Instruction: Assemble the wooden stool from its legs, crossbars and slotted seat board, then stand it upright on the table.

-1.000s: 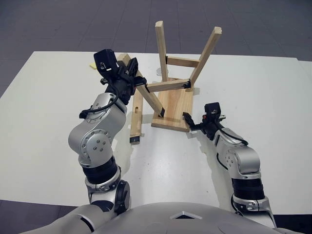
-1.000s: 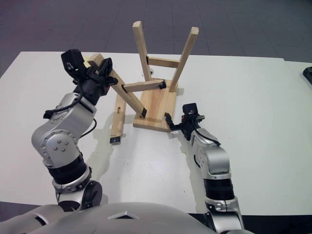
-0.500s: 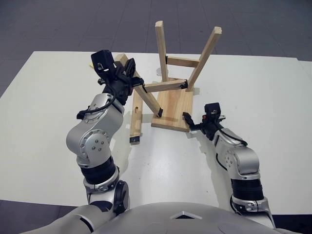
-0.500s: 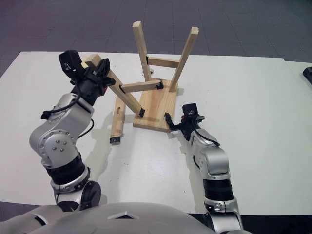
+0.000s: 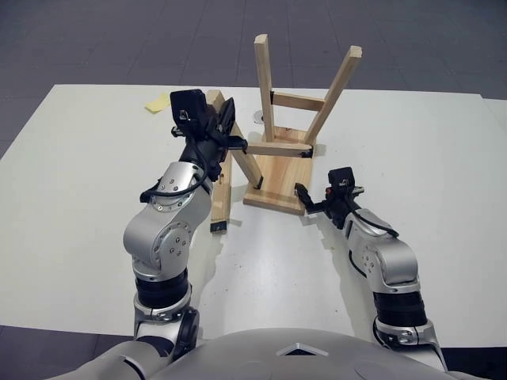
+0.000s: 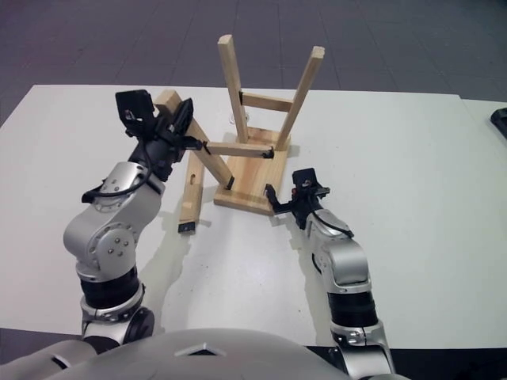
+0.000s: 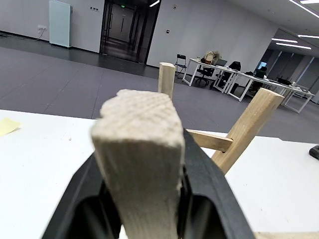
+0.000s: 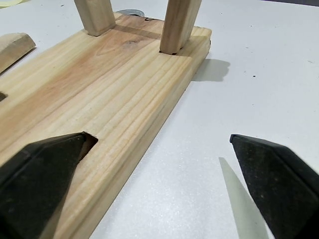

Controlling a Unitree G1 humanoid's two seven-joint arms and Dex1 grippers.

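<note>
Left eye view: print on the yellow note (image 5: pixel 157 102), at the far left of the desk (image 5: pixel 79 174), is too small to read. Marks on the gripper bodies are also too small to read. Seat board (image 5: pixel 281 170) lies flat mid-desk, underside up. Left standing leg (image 5: pixel 263 79) rises near upright from the board's far end. Right standing leg (image 5: pixel 337 87) rises from the same end and leans out to the right. Upper crossbar (image 5: pixel 297 100) joins the two partway up. Left gripper (image 5: pixel 226 131) is raised over the desk just left of the board, clamped on the upper end of the tilted leg (image 5: pixel 249 162). That leg slants down to the board's near-left corner. In the left wrist view the leg's end grain sits between the black fingers (image 7: pixel 209 199), both tight against its sides. Lower crossbar (image 5: pixel 277 148) runs level from just beside the left gripper to the foot of the right standing leg. Whether its ends are seated cannot be told. Loose leg (image 5: pixel 222 194) lies flat on the desk just left of the board, below the left gripper. Right gripper (image 5: pixel 310 199) sits low at the board's near-right corner, spread wide and holding nothing. In the right wrist view one fingertip (image 8: pixel 40 169) is over the board's edge by a slot. The other is over bare desk, and the board's long edge runs between them. Contact with the board cannot be told.
</note>
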